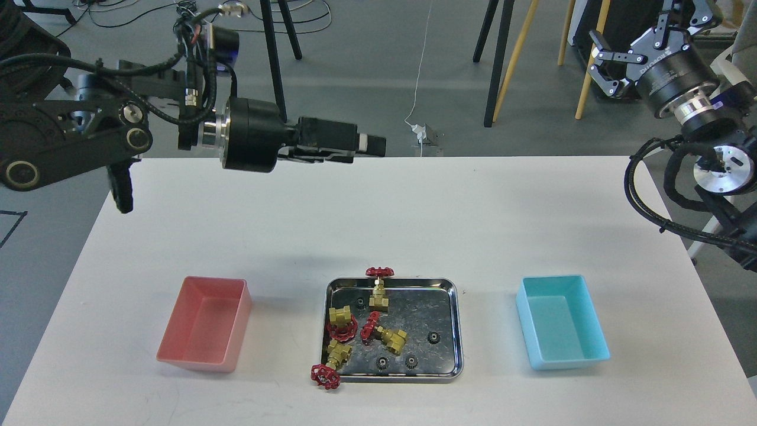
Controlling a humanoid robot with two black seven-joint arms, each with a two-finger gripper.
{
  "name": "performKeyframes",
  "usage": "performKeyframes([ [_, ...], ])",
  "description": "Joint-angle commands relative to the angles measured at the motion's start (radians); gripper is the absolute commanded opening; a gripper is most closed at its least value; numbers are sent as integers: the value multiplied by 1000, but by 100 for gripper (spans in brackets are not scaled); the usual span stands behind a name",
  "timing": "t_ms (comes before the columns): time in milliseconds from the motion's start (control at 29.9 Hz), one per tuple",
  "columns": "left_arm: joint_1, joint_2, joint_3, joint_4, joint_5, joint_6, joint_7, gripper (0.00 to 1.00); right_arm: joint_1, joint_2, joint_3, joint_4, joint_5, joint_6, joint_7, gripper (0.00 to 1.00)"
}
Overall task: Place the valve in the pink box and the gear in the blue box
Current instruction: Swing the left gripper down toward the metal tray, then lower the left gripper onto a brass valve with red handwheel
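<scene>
Left gripper (369, 145) clenched, arm horizontal above table (414, 225); right gripper (609, 62) released, raised off table edge

The left arm reaches in horizontally from the left, its end effector (369, 145) pointing right with the fingers pressed close together. The right arm rises at the right edge, its end effector (603, 62) held high, pointing up and left, fingers spread apart.
</scene>
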Motion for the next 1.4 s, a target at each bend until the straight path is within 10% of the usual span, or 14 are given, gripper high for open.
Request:
performKeyframes([
  [0,-18,-11,203,-21,175,114,0,99,0,-3,-1,-7,17,0,-3,99],
  [267,77,-99,354,-39,225,476,0,100,-14,7,-5,-95,18,0,-3,99],
  [568,162,-164,352,4,248,543,0,100,-14,14,-10,-141,18,0,-11,99],
  [768,261,-232,345,100,278,608,0,100,57,19,-1,-147,20,0,-115,99],
  [1369,357,-240,343,179,319,648,0,99,74,17,-4,-146,20,0,-118,99],
])
